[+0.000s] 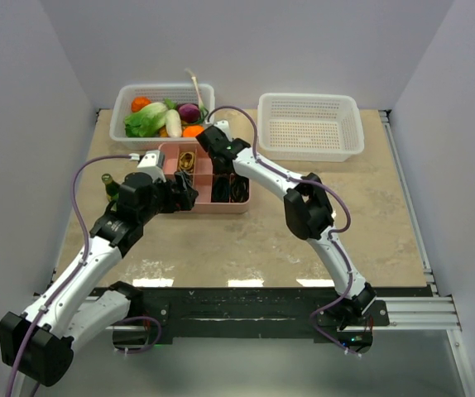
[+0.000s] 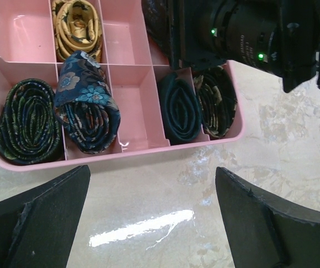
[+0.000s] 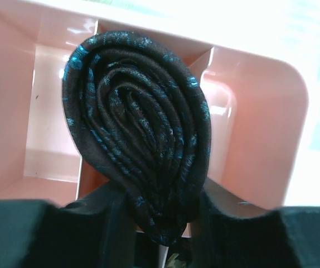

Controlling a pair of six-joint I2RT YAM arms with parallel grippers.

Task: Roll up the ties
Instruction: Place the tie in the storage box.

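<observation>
Against pink tray (image 3: 260,139), right end effector (image 3: 163,204) holds coiled tie (image 3: 137,128) upright.

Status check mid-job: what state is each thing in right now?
Right hand, shut on blue-dotted tie.
Brown tie, rolled, in a compartment.
Left hand, open, empty.
Gold tie, rolled, in a compartment.
Green tie, rolled, in a compartment.
Blue floral tie, rolled, tilted.
Teal tie, rolled, in a compartment.
White basket, empty.
Vegetable basket, full.

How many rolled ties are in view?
6. In the pink tray: gold tie, green tie, blue floral tie, teal tie, brown tie. A blue-dotted tie is in the right claw. The arm may hide more.
</observation>
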